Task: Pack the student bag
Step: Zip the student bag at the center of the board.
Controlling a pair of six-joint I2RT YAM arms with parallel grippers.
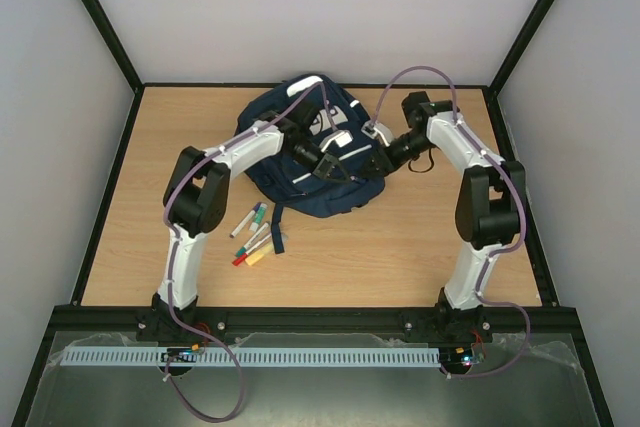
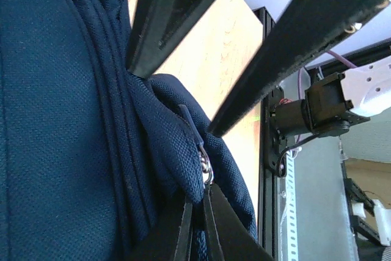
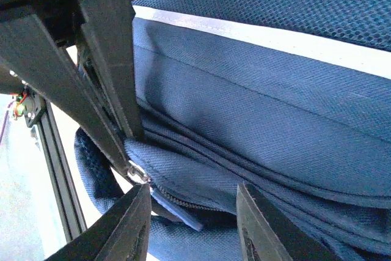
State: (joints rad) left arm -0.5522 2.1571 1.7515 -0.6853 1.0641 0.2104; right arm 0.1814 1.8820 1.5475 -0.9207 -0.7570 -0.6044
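1. Student bag (image 1: pixel 315 199), navy with white stripes, lies flat on the wooden table (image 1: pixel 420 257), about midway across and somewhat toward the far side. Both arms reach over it.
2. Nearest of all, a grey slotted cable duct (image 1: pixel 260 357) runs along the front edge, and the two arm bases stand just behind it.
3. A little farther in, a loose cluster of marker pens (image 1: pixel 255 237) lies on the bare wood beside the left arm. It sits just beside a dark strap (image 1: pixel 278 225) that trails from the bag's near edge.
4. Over the bag's near right part, the left gripper (image 2: pixel 204 197) is clenched tight. Its fingertips press together on the metal zip pull (image 2: pixel 206 170) at a bulging corner of the fabric.
5. The right gripper (image 3: pixel 192 191) comes in from the opposite side to the same corner. Its fingers stand apart, with a fold of the bag's fabric and a line of zip between them. One fingertip touches the cloth, but I cannot tell whether the fold is actually pinched.
6. Beyond that fold, a white reflective stripe (image 3: pixel 275 35) crosses the bag's body in the right wrist view.
7. Farthest, the bag's top end points toward the back edge of the table. Pale walls rise there between black frame posts (image 1: pixel 100 17).
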